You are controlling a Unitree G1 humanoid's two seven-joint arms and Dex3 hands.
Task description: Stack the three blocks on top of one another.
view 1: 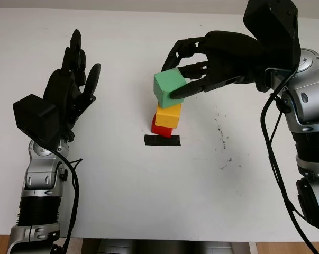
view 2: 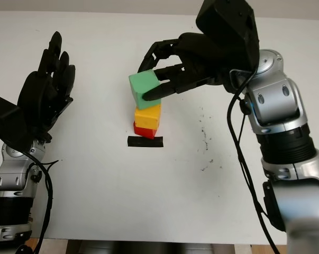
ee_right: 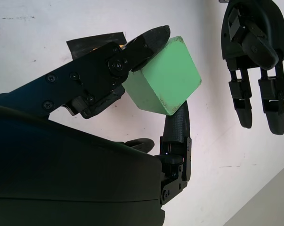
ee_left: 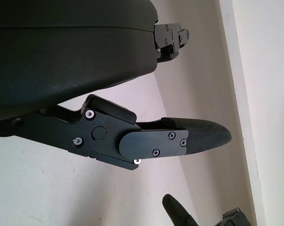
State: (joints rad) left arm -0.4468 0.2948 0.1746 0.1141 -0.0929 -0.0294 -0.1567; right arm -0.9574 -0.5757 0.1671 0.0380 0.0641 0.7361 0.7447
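The red block (view 1: 161,128) shows little more than one corner and a sliver of side — the yellow block (view 1: 169,115) covers the rest. Whether the green block (view 1: 170,87) touches the yellow block's top cannot be told; the right hand (view 1: 193,66) covers its far side. In the right wrist view a finger (ee_right: 146,44) hides part of the black tape strip (ee_right: 92,42) — and both lower blocks.

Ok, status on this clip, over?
Right hand shut on green wooden cube, tilted over yellow cube atop red cube. Left hand open, off aside. Nothing blocking.
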